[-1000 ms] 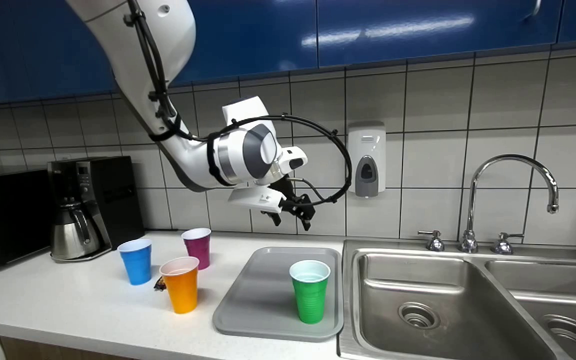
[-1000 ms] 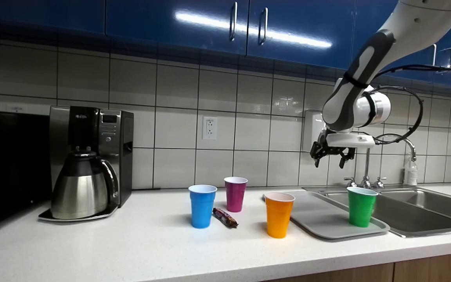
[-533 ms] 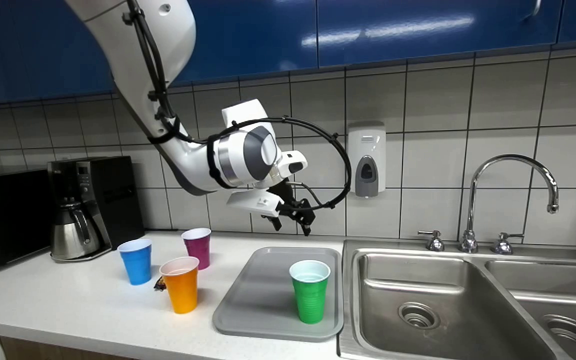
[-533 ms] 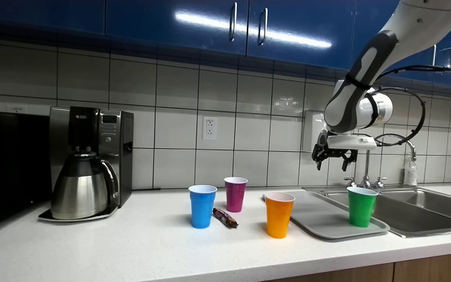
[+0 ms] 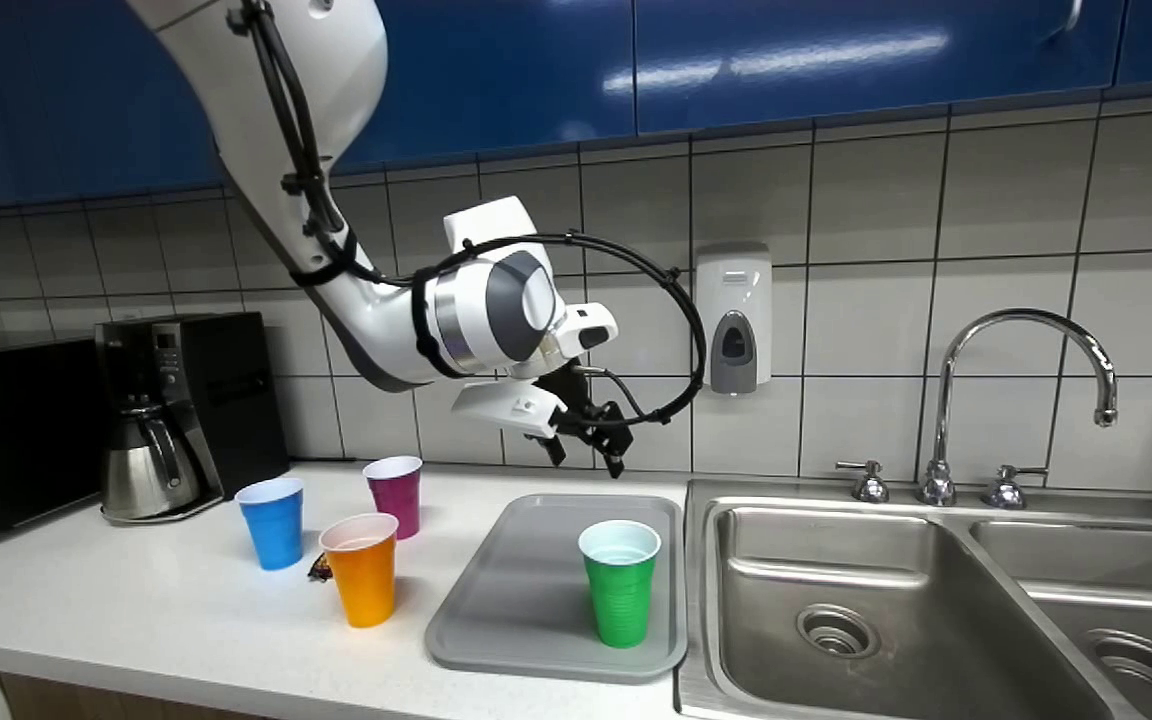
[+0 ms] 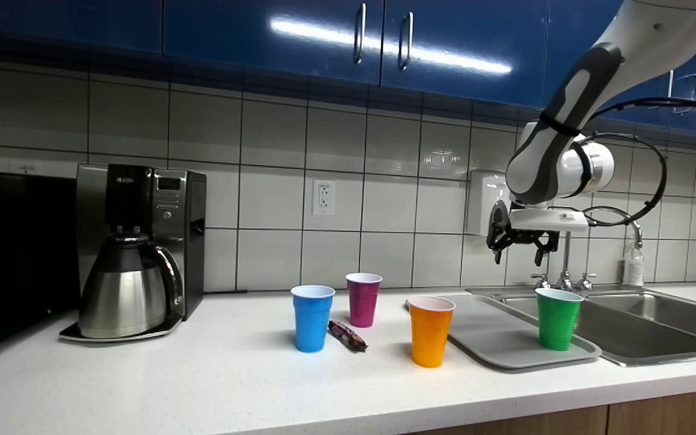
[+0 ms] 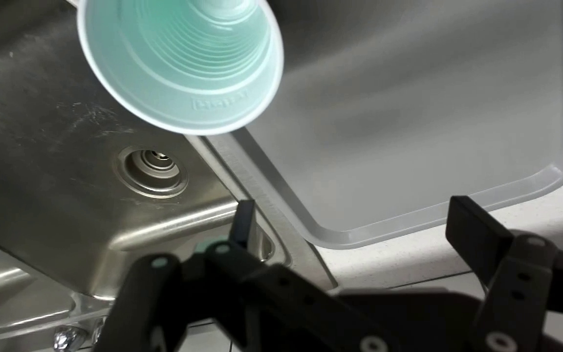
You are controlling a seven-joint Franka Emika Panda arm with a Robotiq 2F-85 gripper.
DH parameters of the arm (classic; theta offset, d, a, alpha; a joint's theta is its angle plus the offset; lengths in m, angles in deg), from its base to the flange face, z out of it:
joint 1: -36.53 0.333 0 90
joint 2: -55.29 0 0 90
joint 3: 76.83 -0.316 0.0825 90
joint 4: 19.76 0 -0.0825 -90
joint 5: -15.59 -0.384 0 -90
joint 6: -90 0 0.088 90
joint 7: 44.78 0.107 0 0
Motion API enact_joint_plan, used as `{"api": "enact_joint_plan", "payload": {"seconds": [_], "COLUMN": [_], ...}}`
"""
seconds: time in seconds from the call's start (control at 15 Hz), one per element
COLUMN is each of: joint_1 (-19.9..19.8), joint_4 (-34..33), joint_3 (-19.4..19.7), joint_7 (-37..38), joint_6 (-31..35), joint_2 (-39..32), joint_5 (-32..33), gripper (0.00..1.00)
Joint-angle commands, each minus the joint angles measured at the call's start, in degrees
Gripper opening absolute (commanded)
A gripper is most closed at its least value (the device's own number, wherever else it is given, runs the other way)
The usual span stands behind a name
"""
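Note:
My gripper (image 5: 586, 463) is open and empty, with its fingers pointing down. It hangs above the back part of a grey tray (image 5: 521, 600); in an exterior view it also shows (image 6: 518, 260) above the tray. In the wrist view the fingertips (image 7: 352, 212) stand wide apart with nothing between them. A green cup (image 5: 621, 595) stands upright on the tray near the sink side, nearest the gripper but apart from it. The wrist view looks into this cup (image 7: 203, 63). An orange cup (image 6: 430, 332), a blue cup (image 6: 312, 320) and a purple cup (image 6: 362, 302) stand upright on the counter.
A wrapped bar (image 6: 348, 336) lies between the blue and purple cups. A steel sink (image 5: 836, 570) with a faucet (image 5: 1026, 315) adjoins the tray. A coffee maker (image 6: 142, 241) stands on the counter. A soap dispenser (image 5: 733, 320) is on the tiled wall, and blue cabinets (image 5: 786, 60) hang above.
My gripper has moved a little down and slightly toward the sink, still open. The upper arm has shifted slightly. The cups, the bar and the tray have not moved.

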Motion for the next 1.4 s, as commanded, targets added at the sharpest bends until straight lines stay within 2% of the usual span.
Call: {"api": "enact_joint_plan", "payload": {"seconds": [0.0, 0.6, 0.67, 1.33], "joint_1": [0.13, 0.00, -2.49, -3.65], "joint_4": [1.64, 2.68, 2.70, 3.10], "joint_3": [0.66, 1.63, -0.72, -1.93], "joint_7": [2.53, 2.52, 2.30, 1.89], "joint_6": [-2.11, -3.19, -3.45, -4.91], "joint_2": [2.82, 2.94, 2.86, 1.51], "joint_5": [2.39, 2.06, 1.90, 1.17], "gripper": [1.00, 1.00, 1.00, 1.00]}}
